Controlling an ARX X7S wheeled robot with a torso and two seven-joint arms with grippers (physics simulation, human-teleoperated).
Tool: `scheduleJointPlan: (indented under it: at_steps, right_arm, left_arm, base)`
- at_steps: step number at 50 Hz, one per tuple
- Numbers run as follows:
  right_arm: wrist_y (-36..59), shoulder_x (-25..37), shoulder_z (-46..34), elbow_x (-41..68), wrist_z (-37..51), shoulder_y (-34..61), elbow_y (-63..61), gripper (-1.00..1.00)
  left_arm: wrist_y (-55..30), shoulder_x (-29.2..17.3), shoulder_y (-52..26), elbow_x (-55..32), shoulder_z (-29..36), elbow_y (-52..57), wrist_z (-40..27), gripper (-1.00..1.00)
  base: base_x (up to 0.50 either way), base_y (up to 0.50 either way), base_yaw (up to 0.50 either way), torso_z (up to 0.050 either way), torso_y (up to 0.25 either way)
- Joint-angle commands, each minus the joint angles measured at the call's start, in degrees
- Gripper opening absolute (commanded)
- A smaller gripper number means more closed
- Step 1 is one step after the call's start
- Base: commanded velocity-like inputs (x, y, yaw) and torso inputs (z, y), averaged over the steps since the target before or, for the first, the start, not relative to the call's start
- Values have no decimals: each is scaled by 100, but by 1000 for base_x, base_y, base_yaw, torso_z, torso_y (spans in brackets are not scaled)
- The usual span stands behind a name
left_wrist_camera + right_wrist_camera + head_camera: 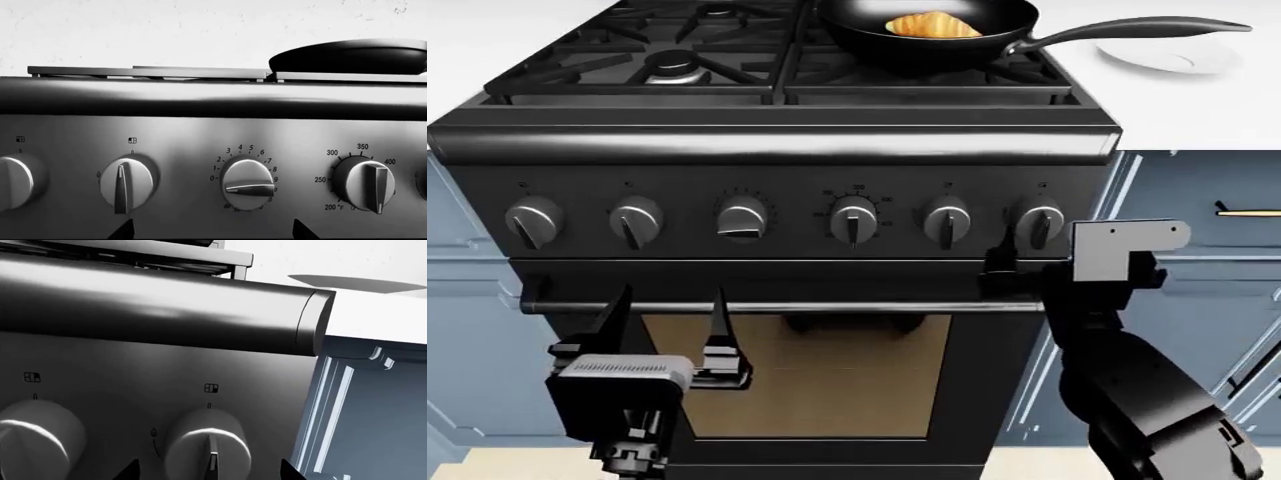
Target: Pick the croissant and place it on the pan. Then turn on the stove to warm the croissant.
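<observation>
Right gripper point(1010, 262) is lining up spread-open straight ahead of the rightmost knob point(1040, 224), since croissant point(932, 26) is sitting in pan point(928, 30)

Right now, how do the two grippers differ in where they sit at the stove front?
The left gripper hangs low, before the oven window, below the second and third knobs; the right gripper sits higher, at knob level, right by the far-right knob. The left's fingers show spread apart; the right's are mostly hidden behind its wrist in the head view. Both are empty and touch nothing, with the croissant already in the pan.
</observation>
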Motion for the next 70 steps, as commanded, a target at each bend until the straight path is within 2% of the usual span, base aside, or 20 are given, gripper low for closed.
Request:
scheduleJointPlan:
  at_steps: [1,65,66,70]
  right_arm:
    - [-83,-93,-47,-84,-124,164,306,100]
    - [-496,-495,-174,-274,-690,618,1678,100]
    - [-493,-492,-175,-275,-687,617,1670,-100]
    - [-490,-475,-174,-278,-669,603,1626,-100]
  left_arm:
    - [16,-19,-20,-6,28,-40,-29,100]
    - [41,-116,-73,-98,158,-118,-184,100]
    - [39,-118,-73,-103,161,-119,-184,100]
    - [48,-127,-68,-110,171,-116,-184,100]
  base:
    - [0,0,0,0,0]
    - [0,0,0,0,0]
    - [0,0,0,0,0]
    - [0,0,0,0,0]
